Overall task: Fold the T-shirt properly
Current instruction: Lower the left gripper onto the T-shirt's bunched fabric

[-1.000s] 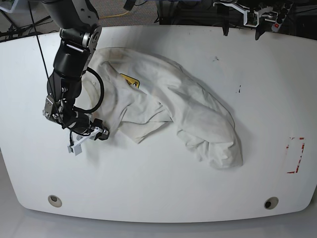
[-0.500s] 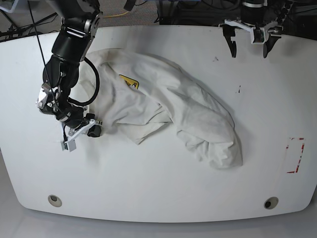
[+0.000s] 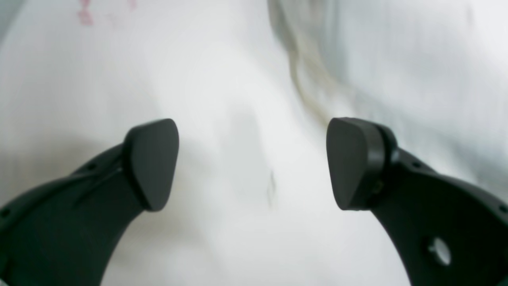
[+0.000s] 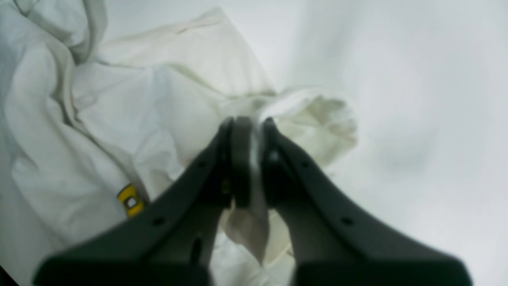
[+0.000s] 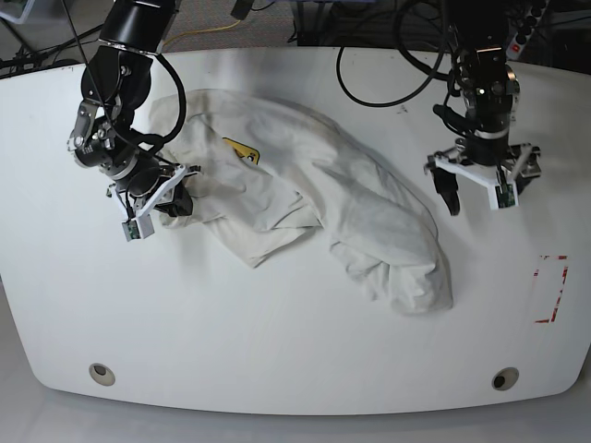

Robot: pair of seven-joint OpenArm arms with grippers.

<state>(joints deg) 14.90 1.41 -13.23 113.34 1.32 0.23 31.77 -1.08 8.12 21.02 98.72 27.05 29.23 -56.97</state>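
The off-white T-shirt (image 5: 305,175) lies crumpled across the middle of the white table (image 5: 277,323), and a bit of its yellow graphic (image 5: 242,149) shows. My right gripper (image 5: 182,197) is at the shirt's left edge. In the right wrist view it (image 4: 249,124) is shut on a fold of the T-shirt (image 4: 166,103), with cloth pinched between the fingers and the yellow graphic (image 4: 130,200) to the lower left. My left gripper (image 5: 480,196) hangs open over bare table just right of the shirt. In the left wrist view it (image 3: 254,163) is wide open, and the T-shirt (image 3: 397,59) lies beyond it.
A red tape outline (image 5: 551,288) marks the table's right side, seen blurred as a red mark (image 3: 85,16) in the left wrist view. Two round holes (image 5: 102,373) (image 5: 504,377) sit near the front edge. Cables and gear crowd the back edge.
My right gripper has closed on the shirt's left edge and moved toward the back. My left arm has come forward from the back edge to just right of the shirt.
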